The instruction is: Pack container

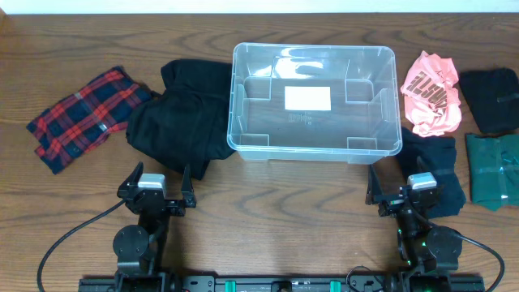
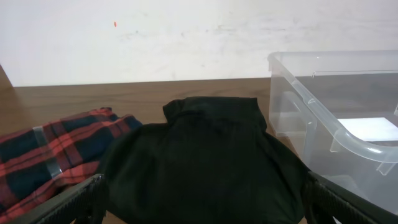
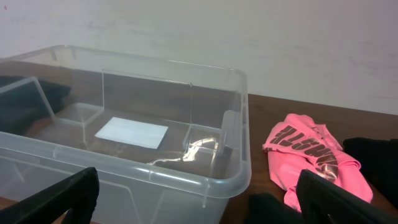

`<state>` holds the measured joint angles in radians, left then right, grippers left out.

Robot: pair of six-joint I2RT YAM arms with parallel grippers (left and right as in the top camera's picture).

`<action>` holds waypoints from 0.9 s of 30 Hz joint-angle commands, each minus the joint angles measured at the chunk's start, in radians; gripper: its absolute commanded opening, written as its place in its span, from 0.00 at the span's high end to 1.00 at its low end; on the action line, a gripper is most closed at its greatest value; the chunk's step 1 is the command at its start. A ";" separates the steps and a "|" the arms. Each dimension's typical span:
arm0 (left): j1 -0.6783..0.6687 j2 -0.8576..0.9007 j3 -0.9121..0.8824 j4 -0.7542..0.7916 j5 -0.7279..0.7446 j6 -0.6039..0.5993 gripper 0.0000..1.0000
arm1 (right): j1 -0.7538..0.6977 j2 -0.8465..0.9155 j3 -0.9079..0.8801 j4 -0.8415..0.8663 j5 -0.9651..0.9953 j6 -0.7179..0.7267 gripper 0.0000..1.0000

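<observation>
Left gripper [image 1: 160,180] and right gripper [image 1: 408,188] sit at the near edge of the wooden bench [image 1: 284,219], both spread wide, gripping nothing. Beyond and between them, apart from both, stands the container [image 1: 315,151]: a clear rectangular bin, upright, with a white label [image 1: 307,98] on its base.

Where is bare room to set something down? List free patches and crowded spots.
Free: the table strip before the container, between the left gripper and right gripper; the corner in front of the plaid garment; inside the container. Crowded: the right, with pink shirt and green garment; the black garment beside the container's left wall.
</observation>
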<state>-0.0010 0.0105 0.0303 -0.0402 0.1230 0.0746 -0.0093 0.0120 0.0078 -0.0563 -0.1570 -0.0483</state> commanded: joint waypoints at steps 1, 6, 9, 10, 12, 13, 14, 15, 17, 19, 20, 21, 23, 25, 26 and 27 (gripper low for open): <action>0.003 0.000 -0.026 -0.018 -0.001 -0.009 0.02 | -0.006 -0.003 -0.002 -0.004 0.003 -0.013 0.01; 0.003 0.000 -0.026 -0.018 -0.001 -0.009 0.02 | -0.006 -0.003 -0.002 -0.004 0.003 -0.013 0.01; 0.003 0.000 -0.026 -0.018 -0.001 -0.009 0.02 | -0.006 -0.003 -0.002 -0.004 0.003 -0.013 0.01; 0.003 0.000 -0.026 -0.018 -0.001 -0.009 0.02 | -0.006 -0.003 -0.002 -0.004 0.003 -0.013 0.01; 0.003 0.000 -0.026 -0.018 -0.001 -0.009 0.02 | -0.006 -0.003 -0.002 -0.004 0.003 -0.013 0.01; 0.003 0.000 -0.026 -0.018 -0.001 -0.009 0.02 | -0.006 -0.003 -0.002 -0.004 0.003 -0.013 0.01; 0.003 0.000 -0.026 -0.018 -0.001 -0.009 0.02 | -0.006 -0.003 -0.002 -0.004 0.003 -0.013 0.01; 0.003 0.000 -0.026 -0.018 -0.001 -0.009 0.02 | -0.006 -0.003 -0.002 -0.004 0.003 -0.013 0.01; 0.003 0.000 -0.026 -0.018 -0.001 -0.009 0.02 | -0.006 -0.003 -0.002 -0.003 0.003 -0.013 0.01; 0.003 0.000 -0.026 -0.018 -0.001 -0.009 0.02 | -0.006 -0.003 -0.002 -0.003 0.009 -0.013 0.01; 0.003 0.000 -0.026 -0.018 -0.001 -0.009 0.02 | -0.006 -0.003 -0.002 0.000 0.011 -0.013 0.01; 0.003 0.000 -0.026 -0.018 -0.001 -0.009 0.02 | -0.006 -0.003 -0.002 0.005 0.011 -0.013 0.01; 0.003 0.000 -0.026 -0.018 -0.001 -0.009 0.02 | -0.006 -0.003 -0.002 0.008 0.011 -0.013 0.01; 0.003 0.000 -0.026 -0.018 -0.001 -0.009 0.02 | -0.006 -0.003 -0.002 0.002 0.011 -0.013 0.01; 0.003 0.000 -0.026 -0.018 -0.001 -0.009 0.02 | -0.006 -0.003 -0.002 -0.005 0.011 -0.012 0.01; 0.003 0.000 -0.026 -0.018 -0.001 -0.009 0.02 | -0.006 -0.003 -0.002 -0.005 0.011 -0.012 0.01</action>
<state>-0.0010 0.0105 0.0303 -0.0402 0.1230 0.0746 -0.0093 0.0120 0.0078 -0.0563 -0.1566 -0.0483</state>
